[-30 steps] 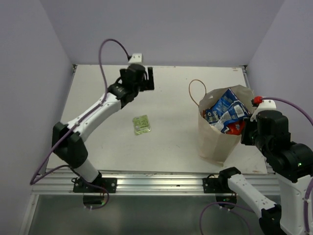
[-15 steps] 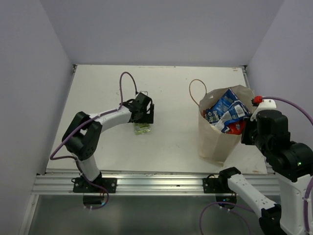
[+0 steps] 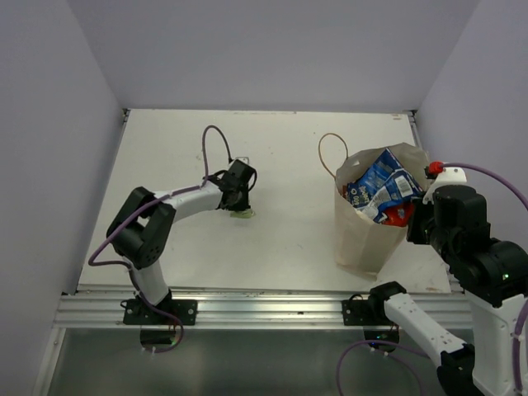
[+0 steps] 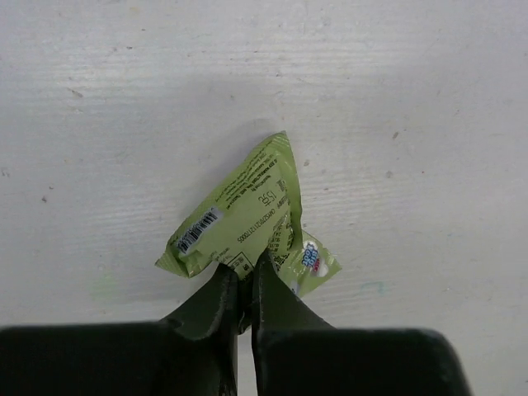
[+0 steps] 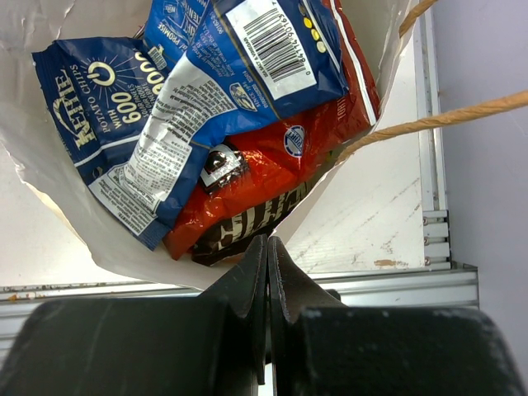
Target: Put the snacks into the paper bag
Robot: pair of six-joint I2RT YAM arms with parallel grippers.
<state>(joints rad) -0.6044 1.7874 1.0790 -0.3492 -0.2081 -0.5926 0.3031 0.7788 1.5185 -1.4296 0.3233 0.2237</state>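
A small pale green snack packet lies on the white table, and my left gripper is shut on its near edge, so the packet buckles up between the fingers. From above, that gripper sits low over the packet at mid table. The tan paper bag stands at the right, holding blue packets over a red Doritos packet. My right gripper is shut on the bag's near rim, at the bag's right side in the top view.
One of the bag's loop handles sticks out to its far left, and another handle crosses the right wrist view. The table's metal front rail runs along the near edge. Purple walls close in the left, back and right.
My left arm swung down from the far table to the pale green packet, and its jaws went from wide open to shut on it. The right arm and the bag stayed still.
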